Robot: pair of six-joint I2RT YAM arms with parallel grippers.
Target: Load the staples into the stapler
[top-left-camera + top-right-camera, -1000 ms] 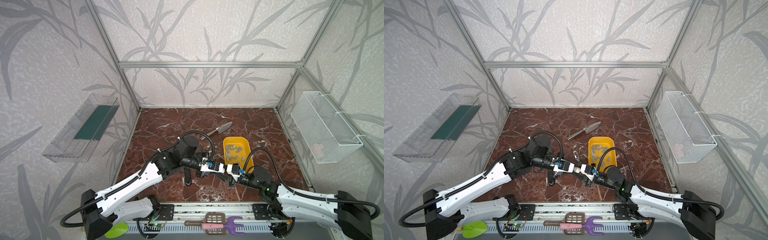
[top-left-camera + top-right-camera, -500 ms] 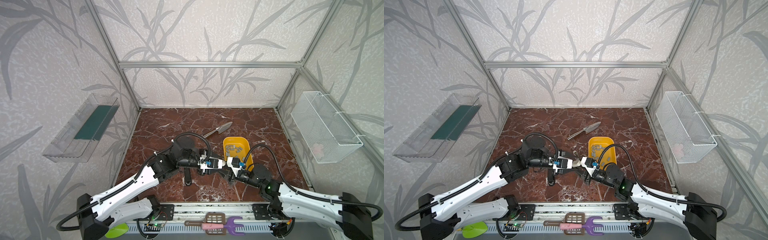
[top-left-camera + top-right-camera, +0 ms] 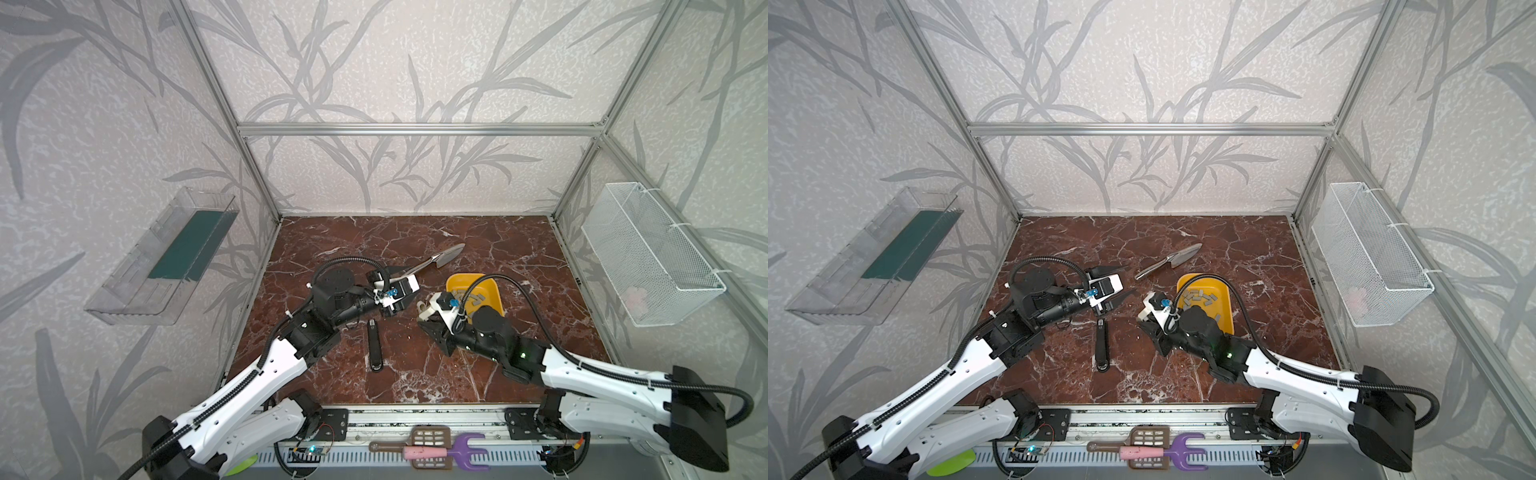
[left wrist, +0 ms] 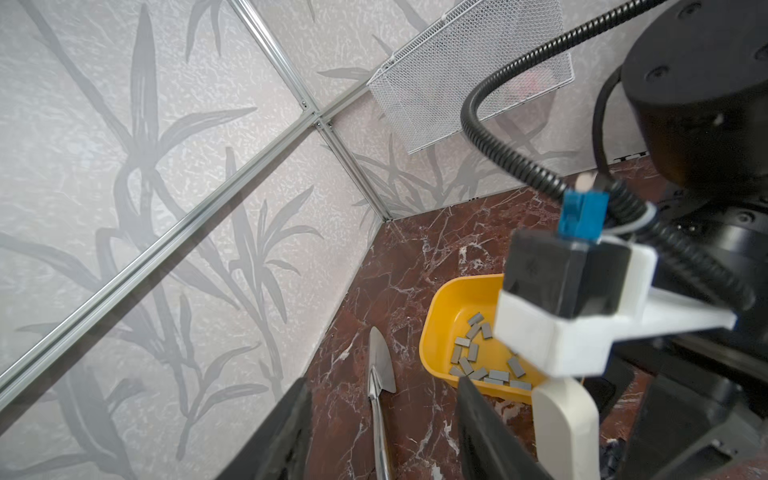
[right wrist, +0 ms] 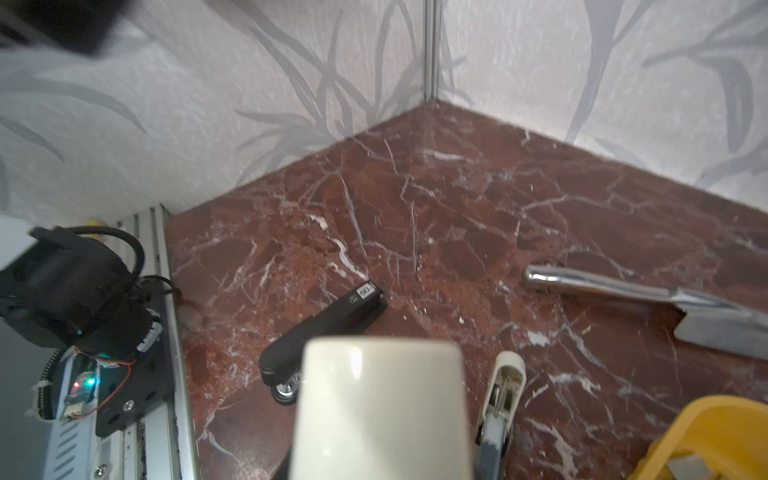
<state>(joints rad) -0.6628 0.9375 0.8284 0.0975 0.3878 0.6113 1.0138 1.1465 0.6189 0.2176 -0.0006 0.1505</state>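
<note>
One cream stapler clamped in right gripper; black stapler flat on marble floor; left gripper jaws apart, empty; staples loose in yellow tray.

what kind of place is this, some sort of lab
Probably a robot test cell, not a home: an aluminium frame with wallpapered panels, a left arm and right arm mounted on a front rail, and staged props such as a yellow tray of staples.
</note>
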